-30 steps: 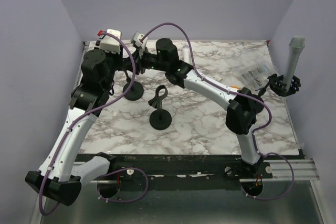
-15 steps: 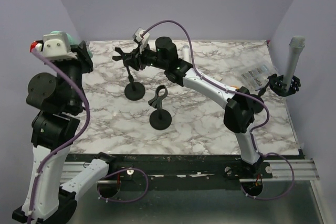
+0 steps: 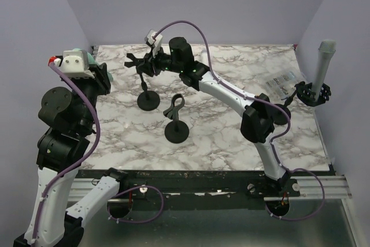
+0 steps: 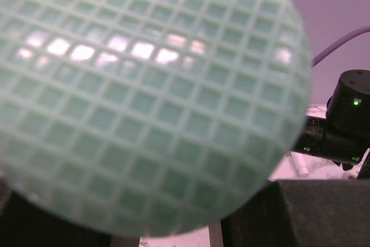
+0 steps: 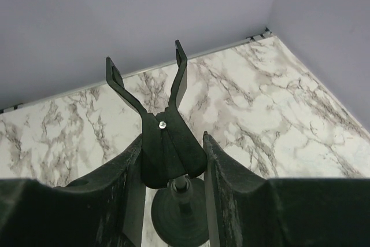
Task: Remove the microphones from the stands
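A green mesh microphone head [image 4: 144,96] fills the left wrist view, very close to the lens. My left gripper [image 3: 99,72] is shut on it, raised at the table's left edge, where only a sliver of the green microphone [image 3: 92,56] shows. The black stand [image 3: 148,101] is at the back left with its forked clip [image 5: 167,137] holding nothing. My right gripper [image 5: 172,154] is shut on that clip, one finger against each side. Below it I see the stand's round base [image 5: 179,218]. In the top view the right gripper [image 3: 149,65] sits at the clip.
A second black stand [image 3: 176,126] with a loop clip is mid-table. At the right edge a third stand [image 3: 312,93] holds a grey microphone [image 3: 322,65] upright. A clear plastic bag [image 3: 283,83] lies near it. Purple walls close in on three sides.
My left arm has lifted away from the stand to the left, carrying the microphone. The right gripper has stayed on the clip, which now stands bare.
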### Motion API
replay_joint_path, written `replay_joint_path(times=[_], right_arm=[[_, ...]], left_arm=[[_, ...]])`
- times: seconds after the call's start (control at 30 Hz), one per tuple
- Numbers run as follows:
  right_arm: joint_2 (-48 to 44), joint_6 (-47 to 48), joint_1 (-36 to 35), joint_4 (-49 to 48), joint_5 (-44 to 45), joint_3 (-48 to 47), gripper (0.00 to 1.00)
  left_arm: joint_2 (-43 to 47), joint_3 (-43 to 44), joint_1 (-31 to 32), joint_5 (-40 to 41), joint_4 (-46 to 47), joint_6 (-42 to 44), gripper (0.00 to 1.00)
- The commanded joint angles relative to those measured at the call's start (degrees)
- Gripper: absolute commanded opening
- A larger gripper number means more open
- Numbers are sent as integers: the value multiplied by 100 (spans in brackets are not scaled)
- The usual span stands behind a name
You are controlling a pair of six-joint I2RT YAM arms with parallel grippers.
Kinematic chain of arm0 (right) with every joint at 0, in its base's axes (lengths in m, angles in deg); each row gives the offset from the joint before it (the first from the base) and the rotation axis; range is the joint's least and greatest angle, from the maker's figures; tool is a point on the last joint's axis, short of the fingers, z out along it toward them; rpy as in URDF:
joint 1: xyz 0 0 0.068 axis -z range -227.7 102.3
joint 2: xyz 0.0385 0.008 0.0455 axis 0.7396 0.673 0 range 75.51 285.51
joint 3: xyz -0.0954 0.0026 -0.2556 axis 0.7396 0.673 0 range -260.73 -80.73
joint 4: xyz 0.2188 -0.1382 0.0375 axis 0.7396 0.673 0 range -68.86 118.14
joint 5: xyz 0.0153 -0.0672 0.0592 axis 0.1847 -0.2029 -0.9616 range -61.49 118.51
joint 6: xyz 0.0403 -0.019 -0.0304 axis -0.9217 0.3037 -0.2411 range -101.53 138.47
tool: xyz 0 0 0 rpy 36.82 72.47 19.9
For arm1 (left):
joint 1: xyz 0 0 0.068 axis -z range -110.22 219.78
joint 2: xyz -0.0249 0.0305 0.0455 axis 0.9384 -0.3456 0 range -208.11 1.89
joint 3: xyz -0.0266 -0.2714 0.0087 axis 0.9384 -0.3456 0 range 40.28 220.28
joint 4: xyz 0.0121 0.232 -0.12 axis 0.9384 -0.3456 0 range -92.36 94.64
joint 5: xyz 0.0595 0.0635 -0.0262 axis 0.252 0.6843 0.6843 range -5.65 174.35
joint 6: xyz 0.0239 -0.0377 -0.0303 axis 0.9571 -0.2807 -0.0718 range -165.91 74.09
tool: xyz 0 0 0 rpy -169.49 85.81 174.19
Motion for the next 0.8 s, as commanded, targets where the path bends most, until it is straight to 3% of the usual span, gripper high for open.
replay_joint_path(times=[0.0,0.47,0.57,0.67,0.77], right_arm=[[629,441,54,1527,-108,205,1],[1172,396,159,1761,32,-286,1],[976,249,159,1789,73,-352,16],[640,-26,159,1803,85,-450,56],[220,-319,162,1836,308,-621,76]], left_arm=[[53,-85,29,-169,37,-1,0],[-66,-3,29,-353,-91,-107,0],[-130,2,30,-508,-149,-238,0],[-222,19,29,-729,-197,-420,0],[-441,177,28,-1015,-326,-615,0]])
